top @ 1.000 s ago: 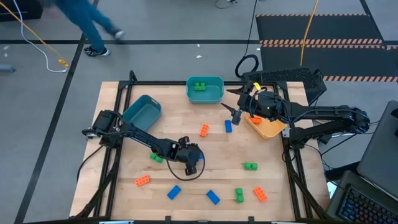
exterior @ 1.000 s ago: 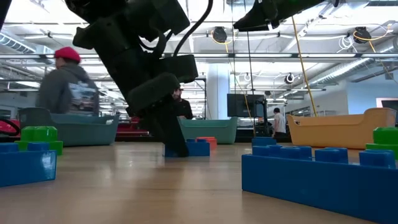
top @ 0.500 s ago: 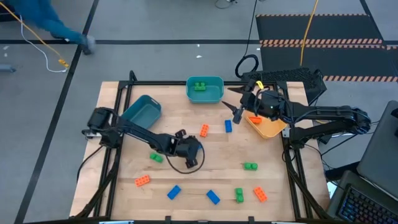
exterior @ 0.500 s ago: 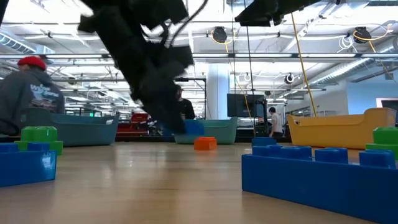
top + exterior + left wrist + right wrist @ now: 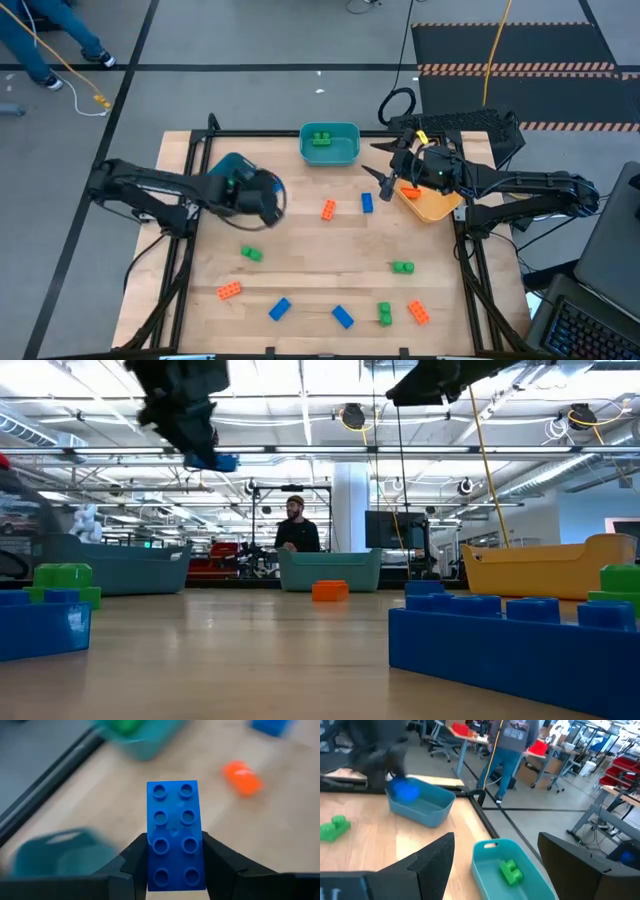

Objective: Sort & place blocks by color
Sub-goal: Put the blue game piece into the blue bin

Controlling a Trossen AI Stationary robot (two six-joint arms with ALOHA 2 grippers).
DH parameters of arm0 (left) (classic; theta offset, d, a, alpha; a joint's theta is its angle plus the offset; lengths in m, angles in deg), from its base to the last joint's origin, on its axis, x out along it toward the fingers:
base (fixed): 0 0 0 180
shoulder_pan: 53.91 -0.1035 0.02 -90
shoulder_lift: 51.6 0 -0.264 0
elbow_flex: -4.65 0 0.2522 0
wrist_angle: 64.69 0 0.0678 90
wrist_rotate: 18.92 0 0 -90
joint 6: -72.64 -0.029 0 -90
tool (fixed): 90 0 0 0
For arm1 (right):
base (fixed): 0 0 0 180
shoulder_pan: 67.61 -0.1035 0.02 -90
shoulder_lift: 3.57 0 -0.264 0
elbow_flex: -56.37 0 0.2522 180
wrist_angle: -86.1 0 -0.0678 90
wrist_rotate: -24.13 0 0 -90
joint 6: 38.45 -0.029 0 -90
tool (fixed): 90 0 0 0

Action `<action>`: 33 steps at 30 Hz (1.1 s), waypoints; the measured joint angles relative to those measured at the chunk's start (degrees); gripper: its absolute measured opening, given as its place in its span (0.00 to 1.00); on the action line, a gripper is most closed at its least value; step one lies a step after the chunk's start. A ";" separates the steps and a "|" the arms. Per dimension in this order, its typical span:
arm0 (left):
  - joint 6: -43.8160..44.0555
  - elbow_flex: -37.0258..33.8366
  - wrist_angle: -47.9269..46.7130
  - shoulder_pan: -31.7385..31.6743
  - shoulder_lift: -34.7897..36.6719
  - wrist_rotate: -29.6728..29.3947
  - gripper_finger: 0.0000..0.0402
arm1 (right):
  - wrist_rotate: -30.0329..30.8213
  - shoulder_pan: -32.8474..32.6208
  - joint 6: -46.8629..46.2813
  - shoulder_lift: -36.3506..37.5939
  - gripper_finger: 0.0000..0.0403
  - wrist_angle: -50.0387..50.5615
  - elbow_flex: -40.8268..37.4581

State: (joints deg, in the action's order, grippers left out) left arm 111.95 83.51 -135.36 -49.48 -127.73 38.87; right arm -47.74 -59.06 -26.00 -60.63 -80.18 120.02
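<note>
My left gripper (image 5: 262,196) hangs high over the table beside the blue bin (image 5: 226,178), shut on a blue two-by-four studded brick (image 5: 175,835). The low view shows that brick (image 5: 218,462) well above the tabletop. My right gripper (image 5: 385,180) is open and holds nothing, hovering next to the orange-yellow bin (image 5: 430,205). The teal bin (image 5: 330,146) at the far edge holds a green brick (image 5: 320,138). Loose bricks lie flat on the wood: orange (image 5: 328,209), blue (image 5: 367,203), green (image 5: 251,254), green (image 5: 402,267), and several along the near edge. My left gripper pinches the blue brick between its two fingers (image 5: 132,862), which press on the two long sides near the brick's closer end (image 5: 175,872). The studs face the wrist camera and the rest of the brick sticks out past the fingertips. The brick is lifted clear of the table.
Near the table's near edge lie an orange brick (image 5: 229,290), two blue bricks (image 5: 279,309) (image 5: 343,317), a green one (image 5: 385,314) and an orange one (image 5: 417,312). A black frame rails the table. A person walks on the floor beyond the far left corner (image 5: 40,40).
My left gripper, part open at the blue brick at table level in the middle of the table, has shut on it, risen with it and swung toward the far left, up to the blue bin. The brick is lifted clear. My right gripper has stayed about where it was.
</note>
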 joint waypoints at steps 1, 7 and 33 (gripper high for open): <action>2.28 0.00 -3.09 -0.79 0.95 -1.11 0.34 | 0.00 -0.02 0.00 0.01 0.69 -0.01 0.00; 9.47 -0.08 -16.47 -5.20 2.93 -3.84 0.34 | 0.00 0.00 0.29 0.07 0.69 -0.55 0.00; 13.68 -16.92 -12.97 -21.11 2.93 -0.71 0.56 | -0.01 0.20 4.82 -0.56 0.69 -6.10 0.04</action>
State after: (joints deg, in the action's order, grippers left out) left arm 125.63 66.60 -148.33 -70.59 -124.81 38.17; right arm -47.75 -58.86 -21.18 -61.19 -86.27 120.06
